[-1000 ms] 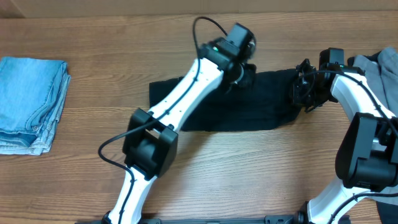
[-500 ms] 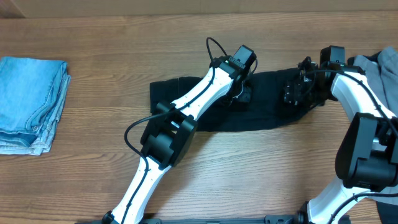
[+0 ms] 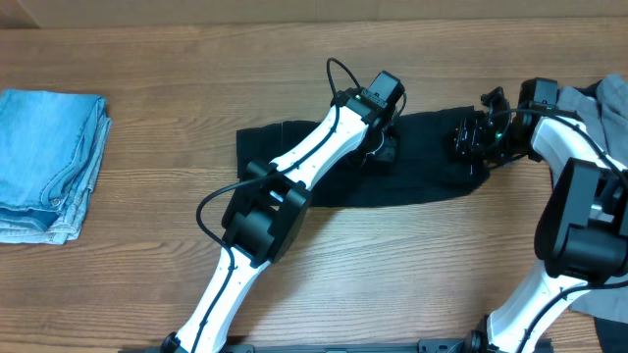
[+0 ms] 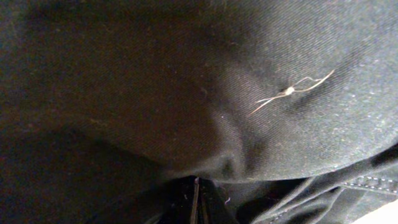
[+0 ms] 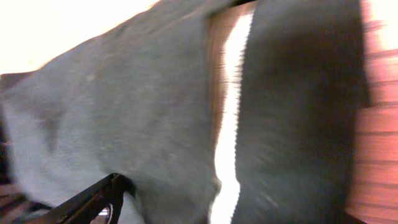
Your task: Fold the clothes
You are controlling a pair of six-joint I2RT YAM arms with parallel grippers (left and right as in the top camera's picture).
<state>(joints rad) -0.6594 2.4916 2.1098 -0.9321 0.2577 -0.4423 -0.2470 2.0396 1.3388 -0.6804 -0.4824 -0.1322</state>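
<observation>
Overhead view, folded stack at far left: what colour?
Light-blue denim stack; the overhead view shows it best.

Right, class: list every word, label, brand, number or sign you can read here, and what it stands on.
None can be read.
The black garment shows no print, only a pale thread in the left wrist view.
The folded denim and grey cloth show no lettering.
The right wrist view is too blurred to tell.

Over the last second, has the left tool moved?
Yes. Against the folded denim stack, which stayed put, the left tool has shifted from the black garment's far edge down toward its middle.
</observation>
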